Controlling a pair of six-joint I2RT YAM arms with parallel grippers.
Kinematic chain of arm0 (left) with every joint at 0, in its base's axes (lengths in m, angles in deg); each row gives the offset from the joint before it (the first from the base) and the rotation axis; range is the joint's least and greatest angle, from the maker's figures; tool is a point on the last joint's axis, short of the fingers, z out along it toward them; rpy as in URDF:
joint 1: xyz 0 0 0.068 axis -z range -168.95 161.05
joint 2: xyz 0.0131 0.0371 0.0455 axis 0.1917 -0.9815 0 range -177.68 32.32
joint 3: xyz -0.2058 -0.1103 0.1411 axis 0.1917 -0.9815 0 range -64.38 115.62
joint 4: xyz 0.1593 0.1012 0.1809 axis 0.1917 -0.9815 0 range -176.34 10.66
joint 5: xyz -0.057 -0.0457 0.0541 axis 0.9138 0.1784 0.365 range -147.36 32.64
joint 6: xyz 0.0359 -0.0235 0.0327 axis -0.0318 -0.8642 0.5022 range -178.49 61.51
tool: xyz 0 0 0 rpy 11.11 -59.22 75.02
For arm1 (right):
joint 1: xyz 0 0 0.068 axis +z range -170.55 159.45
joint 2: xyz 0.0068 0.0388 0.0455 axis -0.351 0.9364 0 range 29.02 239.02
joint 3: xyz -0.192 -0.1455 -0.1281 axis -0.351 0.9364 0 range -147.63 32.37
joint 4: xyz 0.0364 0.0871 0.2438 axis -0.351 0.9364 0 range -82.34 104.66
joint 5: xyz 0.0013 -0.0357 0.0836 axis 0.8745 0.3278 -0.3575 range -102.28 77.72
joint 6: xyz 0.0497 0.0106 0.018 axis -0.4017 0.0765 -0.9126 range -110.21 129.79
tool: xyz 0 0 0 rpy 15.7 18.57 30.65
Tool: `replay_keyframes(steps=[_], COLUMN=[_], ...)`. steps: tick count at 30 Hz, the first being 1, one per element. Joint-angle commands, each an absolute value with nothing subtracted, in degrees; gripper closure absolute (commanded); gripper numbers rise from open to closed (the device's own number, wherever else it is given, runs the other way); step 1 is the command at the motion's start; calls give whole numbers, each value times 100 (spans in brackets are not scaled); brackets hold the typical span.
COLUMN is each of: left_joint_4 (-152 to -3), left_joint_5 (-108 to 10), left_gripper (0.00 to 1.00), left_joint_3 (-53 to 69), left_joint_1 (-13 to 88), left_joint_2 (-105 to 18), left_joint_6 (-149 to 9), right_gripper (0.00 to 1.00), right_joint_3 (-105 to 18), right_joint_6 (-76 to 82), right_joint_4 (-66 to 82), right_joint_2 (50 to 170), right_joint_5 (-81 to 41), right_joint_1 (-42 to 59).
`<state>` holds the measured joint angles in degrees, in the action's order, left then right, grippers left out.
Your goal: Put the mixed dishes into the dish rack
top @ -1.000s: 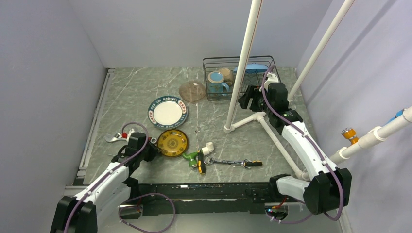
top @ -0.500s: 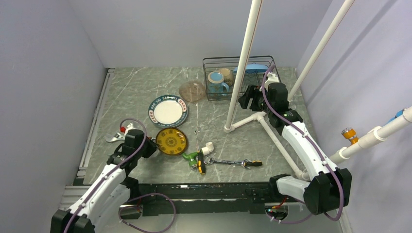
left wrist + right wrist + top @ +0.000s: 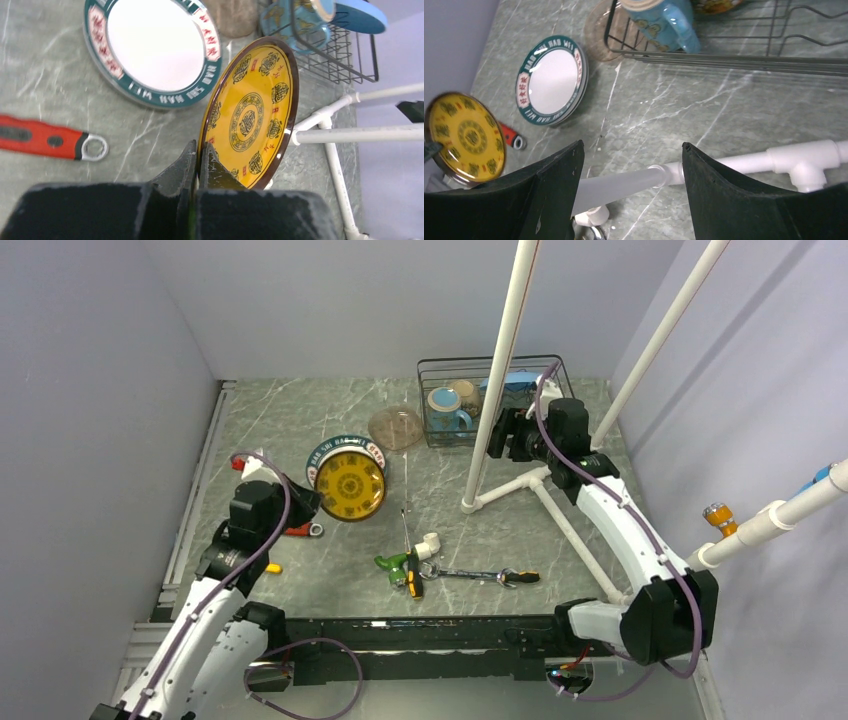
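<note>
Left hand [image 3: 198, 156] pinches the rim of the yellow plate [image 3: 250, 112], which is held tilted in the air. It looks stiff, glossy and breakable, so it may slip.

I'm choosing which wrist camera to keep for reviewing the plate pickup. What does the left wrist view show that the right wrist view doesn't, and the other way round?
Only the left wrist view shows plainly the left gripper shut on the rim of the yellow plate, plus the light-blue plate in the dish rack. Only the right wrist view shows the right gripper, open and empty. Both show the yellow plate, the green-rimmed white plate flat on the table, the teal mug in the rack and the white pipe frame.
</note>
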<state>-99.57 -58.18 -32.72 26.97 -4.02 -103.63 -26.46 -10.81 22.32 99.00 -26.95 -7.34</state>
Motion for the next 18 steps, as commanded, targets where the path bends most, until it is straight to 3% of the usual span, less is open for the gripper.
replay_keyframes(steps=[1,18], left_joint_4=[-9152,-7682], left_joint_5=[-5422,-2633], left_gripper=[100,100], left_joint_3=[-2654,-213], left_joint_1=[2674,2699], left_joint_2=[-672,-4229], left_joint_6=[-9454,-8643], right_gripper=[27,34], right_joint_3=[-2997,-3566], right_joint_6=[-1109,-2010], right_joint_4=[2138,1025], right_joint_2=[10216,11509], right_joint_5=[-3862,-6628], right_joint_1=[-758,-882])
